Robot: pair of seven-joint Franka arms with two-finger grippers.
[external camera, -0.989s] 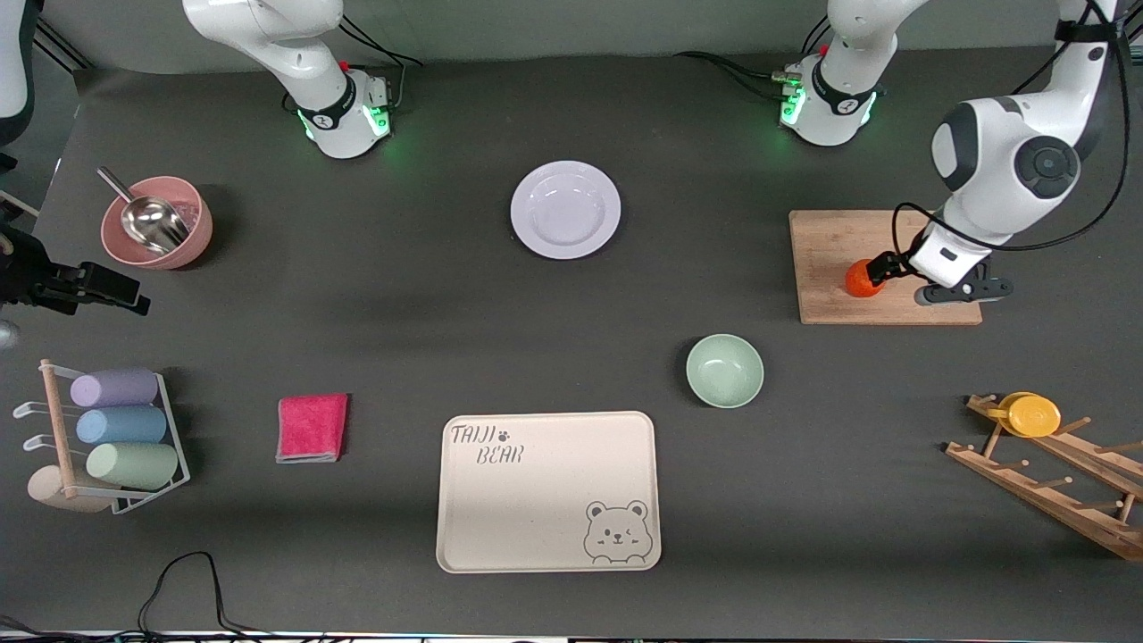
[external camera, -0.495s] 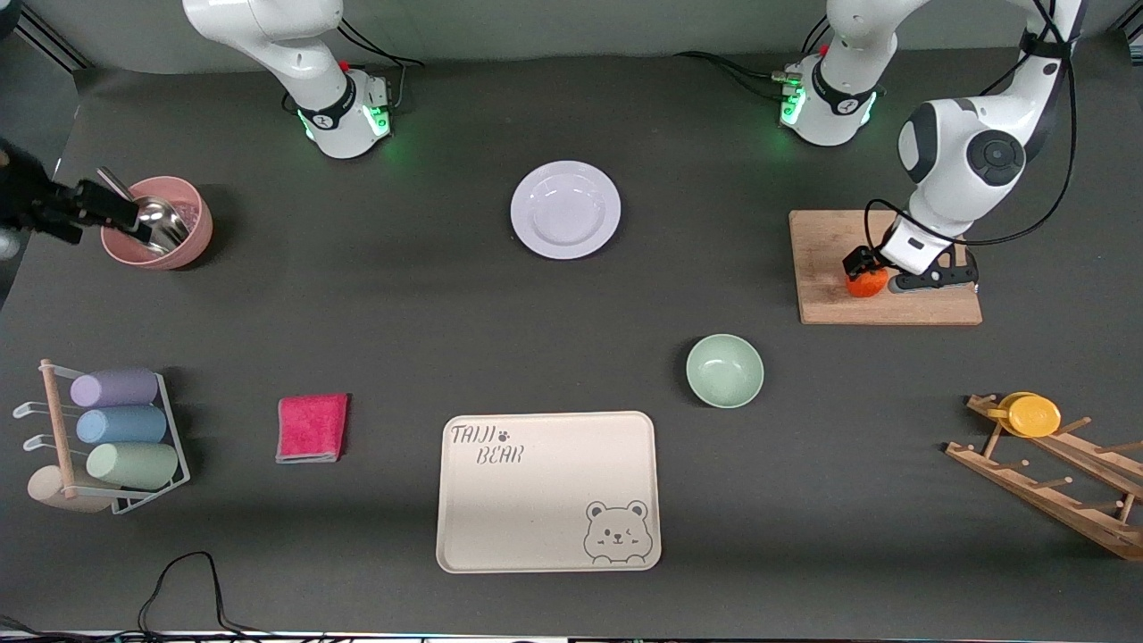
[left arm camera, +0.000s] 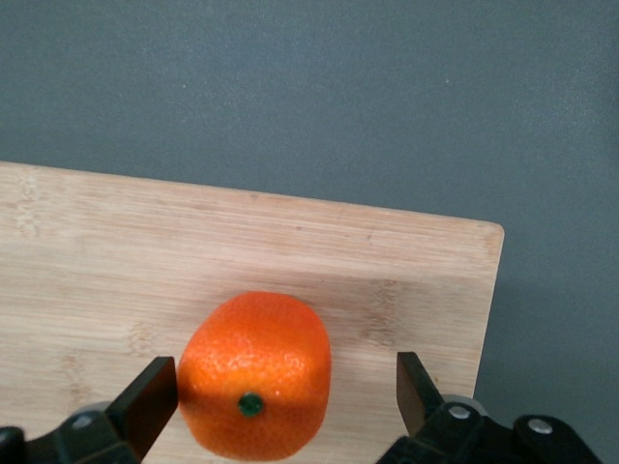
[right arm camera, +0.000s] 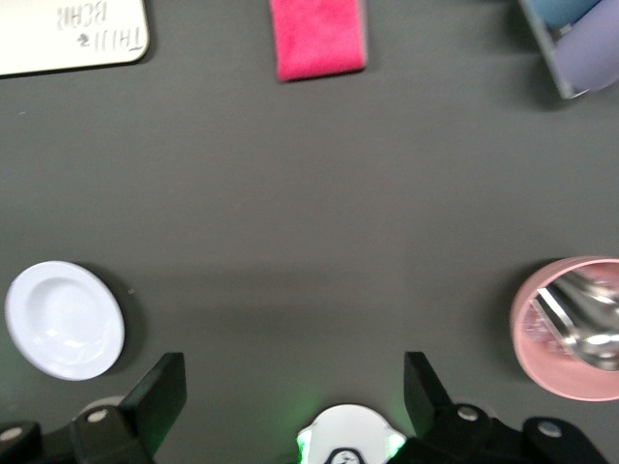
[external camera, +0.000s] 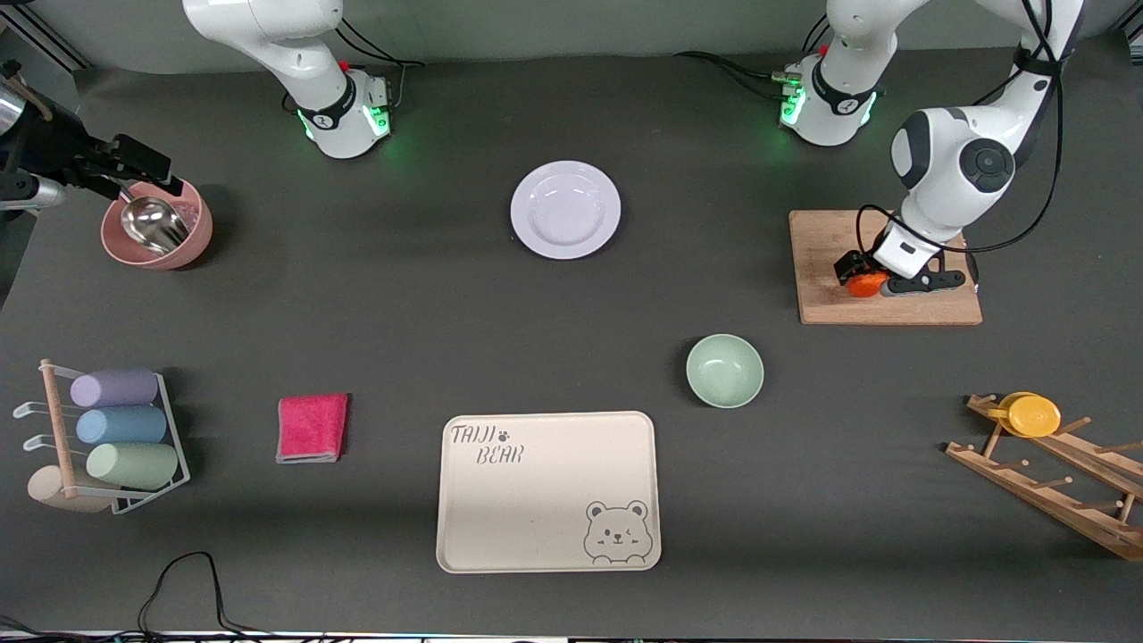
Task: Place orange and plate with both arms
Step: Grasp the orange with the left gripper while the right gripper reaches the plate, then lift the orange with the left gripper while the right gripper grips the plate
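The orange (external camera: 864,286) sits on a wooden cutting board (external camera: 821,241) toward the left arm's end of the table. My left gripper (external camera: 863,279) is lowered around it and open. In the left wrist view, the orange (left arm camera: 256,372) lies between the fingers (left arm camera: 145,411), close to one and well clear of the other. The pale lavender plate (external camera: 565,210) rests on the table between the two arm bases, with nothing on it. My right gripper (external camera: 143,165) hangs open over the pink bowl (external camera: 192,237), holding nothing (right arm camera: 292,391). The plate (right arm camera: 65,319) also shows in the right wrist view.
The pink bowl holds a metal scoop (external camera: 147,223). A mint-green bowl (external camera: 724,370) and a cream bear tray (external camera: 545,500) lie nearer the camera. A pink cloth (external camera: 312,427), a cup rack (external camera: 116,438) and a wooden rack with a yellow cup (external camera: 1031,414) also stand there.
My left gripper has shifted over the board and come down around the orange. My right gripper has swung away from the camera to a spot over the pink bowl.
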